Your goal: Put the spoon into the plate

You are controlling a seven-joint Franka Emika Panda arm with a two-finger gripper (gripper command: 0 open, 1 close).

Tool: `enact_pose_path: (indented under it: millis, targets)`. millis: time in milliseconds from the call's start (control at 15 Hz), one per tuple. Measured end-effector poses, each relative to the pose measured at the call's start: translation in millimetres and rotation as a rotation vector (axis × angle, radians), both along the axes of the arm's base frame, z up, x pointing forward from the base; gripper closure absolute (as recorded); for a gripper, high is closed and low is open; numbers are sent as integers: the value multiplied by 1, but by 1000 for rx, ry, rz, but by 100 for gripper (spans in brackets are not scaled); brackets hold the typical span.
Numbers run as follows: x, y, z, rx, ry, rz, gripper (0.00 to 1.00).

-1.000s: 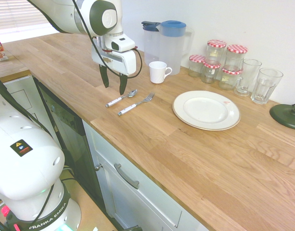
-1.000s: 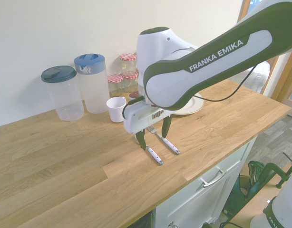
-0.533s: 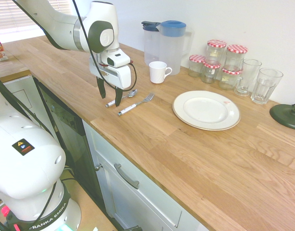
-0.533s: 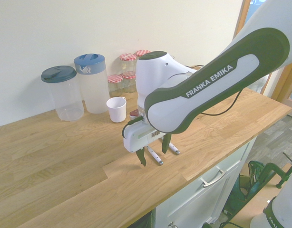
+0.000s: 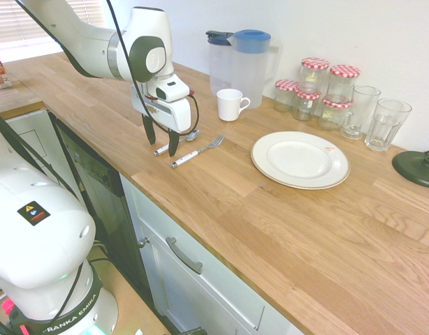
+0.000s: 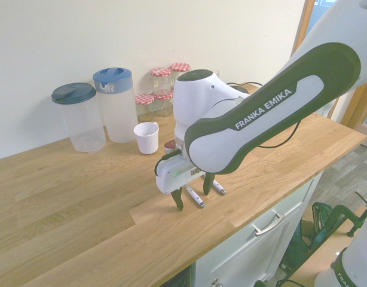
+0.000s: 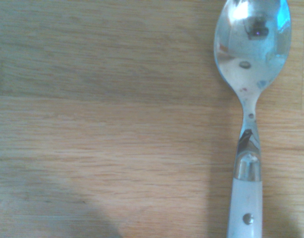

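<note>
Gripper (image 5: 159, 137) has dropped toward the counter (image 5: 284, 216) over the last second, most of it early on; since the half-second mark it barely moves. It now points straight down with the jaws spread wide, one dark finger on each side of the spoon's white handle. Nothing is held. From these views I can't tell whether the fingertips touch the wood or hang just above it.

Spoon (image 5: 177, 142) lies flat on the counter near the front edge, same spot and angle as a second ago, bowl toward the cup (image 5: 230, 104), handle toward the front edge. Wrist view confirms it flat on the wood, bowl up, handle running out of frame (image 7: 251, 119). Fork (image 5: 198, 151) lies just beside it on the plate side, roughly parallel, not touching.

Plate (image 5: 270, 164) sits further along the counter, well apart from the spoon and bare. Pitchers, jars and glasses line the back edge by the wall, out of the way.

Read: the approach looks finished, the pinch comes next. Not yet grasped, so the task is in its early phase. Risks: the thin handle lies flat, so the fingers need to get low enough to catch it; the fork is close to the far finger and could get nudged on closing.
</note>
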State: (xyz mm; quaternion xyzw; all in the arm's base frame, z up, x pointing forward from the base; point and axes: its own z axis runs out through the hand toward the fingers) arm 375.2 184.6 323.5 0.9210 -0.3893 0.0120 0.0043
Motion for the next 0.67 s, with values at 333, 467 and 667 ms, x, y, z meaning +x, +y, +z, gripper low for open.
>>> enact_pose_path:
  millis: [333, 467, 667]
  targets:
    - [2, 1, 0, -2, -15, 0, 100]
    - [2, 2, 0, 0, -18, 2, 100]
    - [1, 5, 0, 1, -24, 11, 100]
